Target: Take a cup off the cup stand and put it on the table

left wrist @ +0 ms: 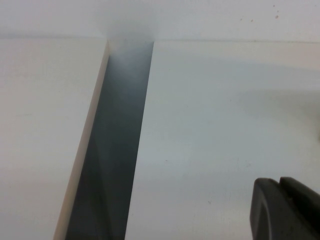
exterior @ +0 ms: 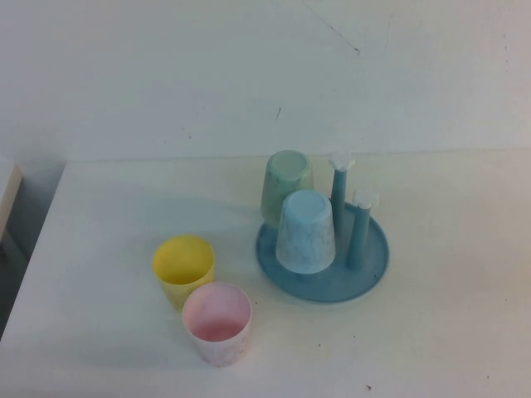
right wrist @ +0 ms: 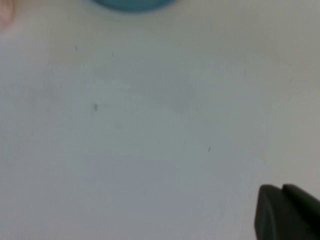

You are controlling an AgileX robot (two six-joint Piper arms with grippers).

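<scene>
The light blue speckled cup [exterior: 306, 230] sits upside down on a front peg of the round blue cup stand [exterior: 369, 278], which rests on the white table [exterior: 456, 340]. Neither arm shows in the high view. My left gripper [left wrist: 280, 181] is shut and empty, hovering over bare table near its left edge. My right gripper [right wrist: 282, 187] is shut and empty over bare table, with the stand's rim [right wrist: 132, 4] a good way ahead of it.
A pale green cup [exterior: 286, 186] sits upside down on a back peg. Two pegs with white caps [exterior: 362, 224] stand bare. A yellow cup [exterior: 183, 267] and a pink cup [exterior: 216, 322] stand upright left of the stand. A dark gap [left wrist: 112, 150] borders the table's left edge.
</scene>
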